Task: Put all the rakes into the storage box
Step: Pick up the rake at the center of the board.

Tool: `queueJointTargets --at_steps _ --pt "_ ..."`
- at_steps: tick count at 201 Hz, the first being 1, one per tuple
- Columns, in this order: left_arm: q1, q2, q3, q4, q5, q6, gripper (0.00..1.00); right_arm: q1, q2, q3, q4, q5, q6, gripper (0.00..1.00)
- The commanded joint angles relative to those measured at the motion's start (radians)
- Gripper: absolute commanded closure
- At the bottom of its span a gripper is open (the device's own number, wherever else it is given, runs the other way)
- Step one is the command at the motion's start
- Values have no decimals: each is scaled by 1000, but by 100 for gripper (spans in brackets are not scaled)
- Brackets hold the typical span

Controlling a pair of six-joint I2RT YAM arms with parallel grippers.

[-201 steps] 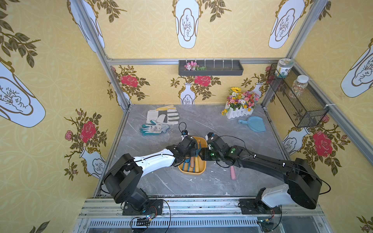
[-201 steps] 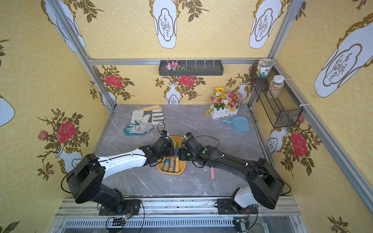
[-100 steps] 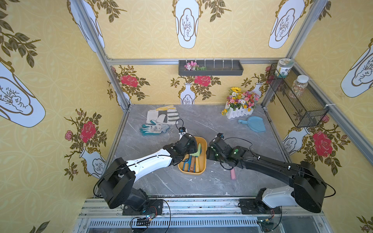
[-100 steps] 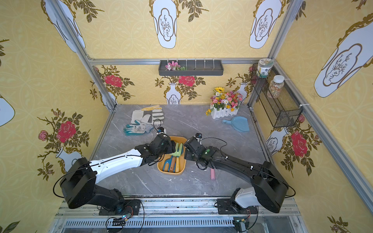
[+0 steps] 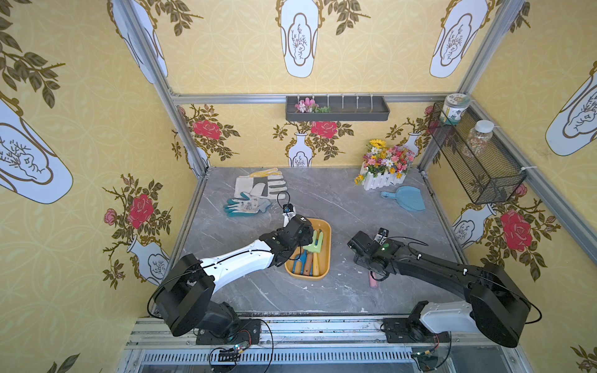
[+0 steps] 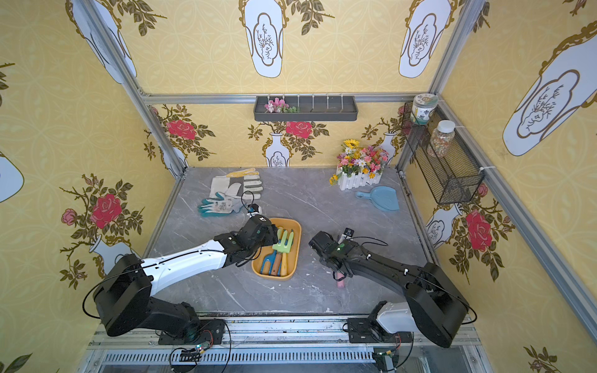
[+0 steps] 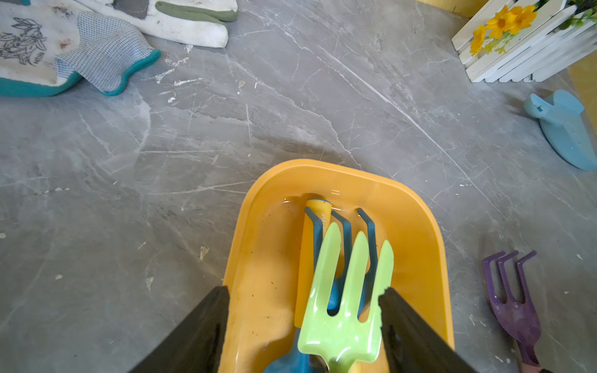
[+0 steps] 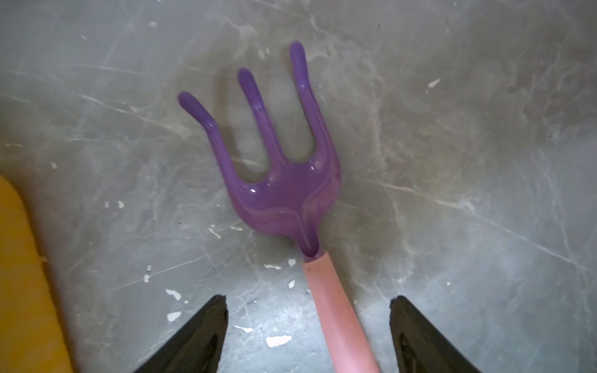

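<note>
In both top views the green rake (image 5: 315, 244) lies inside the storage box (image 5: 328, 245), atop a blue rake (image 5: 298, 260). Left wrist: the left fingers (image 7: 200, 329) stand wide astride its tines (one nearly touching), so a crooked retreat could drag it out. Right wrist: the right fingers (image 8: 193, 332) hang wide over a purple rake (image 8: 284, 193) on the surface (image 8: 452, 129); closing here might grab its handle.

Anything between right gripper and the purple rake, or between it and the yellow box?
Nothing between the right gripper and the purple rake; open jaws straddle its handle. Bare table to the box, but the left gripper hangs open over it.
</note>
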Motion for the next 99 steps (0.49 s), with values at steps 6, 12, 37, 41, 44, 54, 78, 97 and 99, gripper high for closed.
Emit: queueJointTargets --at_steps 6,12,37,41,44,54,78,97,99 --pt "0 -6 -9 7 -14 -5 23 0 -6 -37 13 -57 38 21" --pt "0 -7 -9 6 -14 -5 22 0 -9 -43 14 -62 38 23" --pt "0 -7 -9 4 -15 -7 22 -2 -22 -61 18 -79 27 32" --pt "0 -7 -9 3 -17 -8 22 -2 -20 -65 17 -85 27 33" --pt "0 -7 -9 2 -18 -8 22 -1 -19 -67 17 -86 28 34" --pt "0 -9 -11 0 -19 -11 22 -2 -13 -76 17 -96 28 38" --pt "0 -8 -5 -5 -18 -18 22 -1 8 -96 29 -119 15 48" --pt "0 -5 5 -5 -11 -19 22 1 36 -107 51 -141 2 60" --pt "-1 -6 7 -4 -11 -20 22 1 40 -109 53 -142 0 61"
